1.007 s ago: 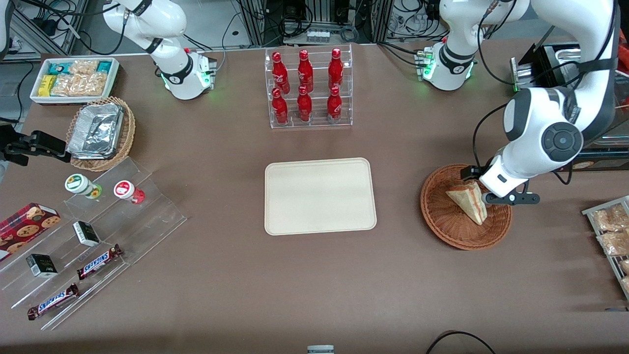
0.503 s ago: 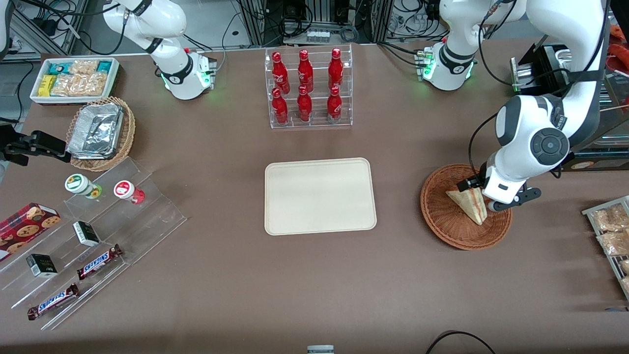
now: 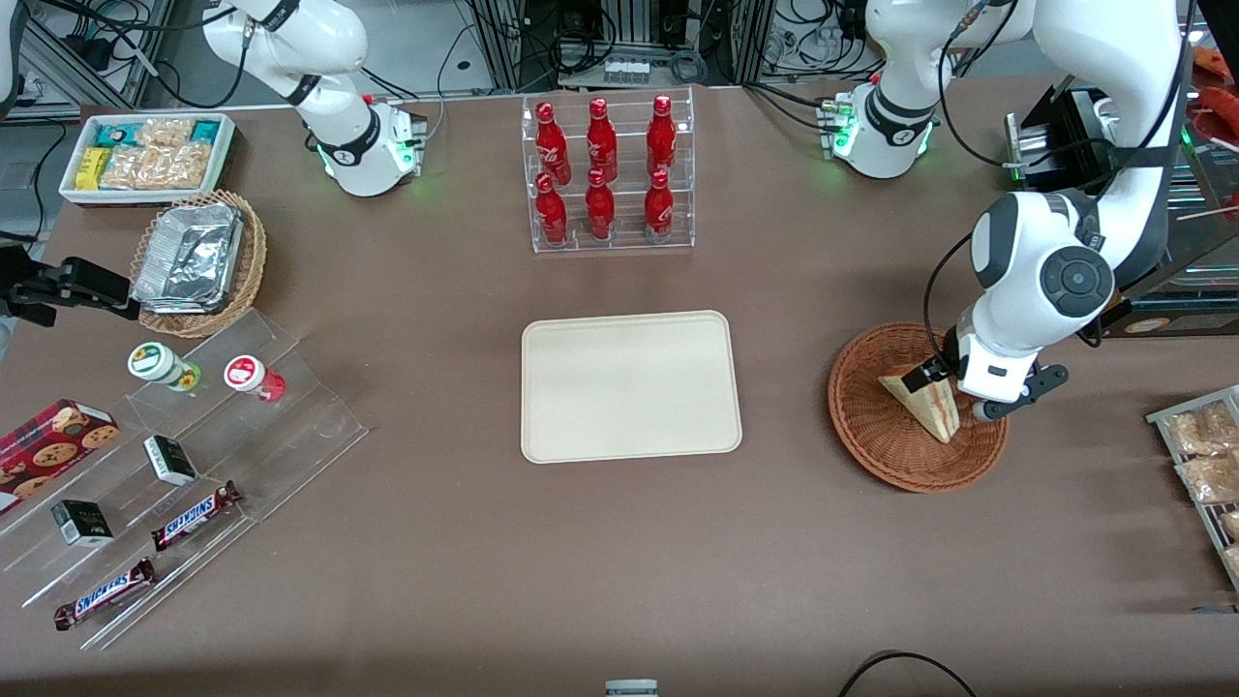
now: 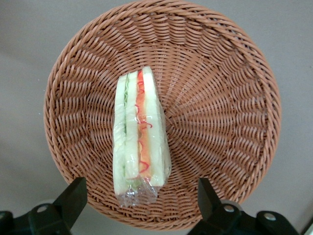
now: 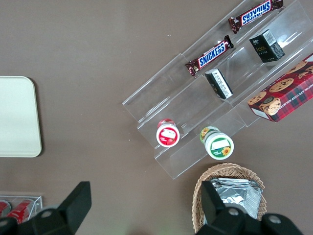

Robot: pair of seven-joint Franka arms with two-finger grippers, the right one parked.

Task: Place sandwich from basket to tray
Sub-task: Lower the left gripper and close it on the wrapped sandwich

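The sandwich (image 3: 924, 402) (image 4: 139, 147), a clear-wrapped wedge with red, white and green layers along its edge, lies in the round reddish-brown woven basket (image 3: 900, 465) (image 4: 230, 73) toward the working arm's end of the table. My gripper (image 3: 968, 392) (image 4: 139, 203) hangs above the basket, open. In the left wrist view its black fingers (image 4: 73, 196) stand wide apart on either side of the wrapped end of the sandwich and touch nothing. The cream tray (image 3: 629, 387) lies flat mid-table, bare, a good hand's width from the basket.
A clear rack of red bottles (image 3: 610, 174) stands farther from the front camera than the tray. Bagged pastries (image 3: 1200, 465) lie at the working arm's table edge. An acrylic snack stand (image 3: 194, 465), a foil-tray basket (image 3: 198, 261) and a white bin (image 3: 145, 155) sit toward the parked arm's end.
The working arm's wrist has turned and shifted a little toward the tray, bringing the gripper more squarely over the sandwich. The sandwich and basket have not moved.
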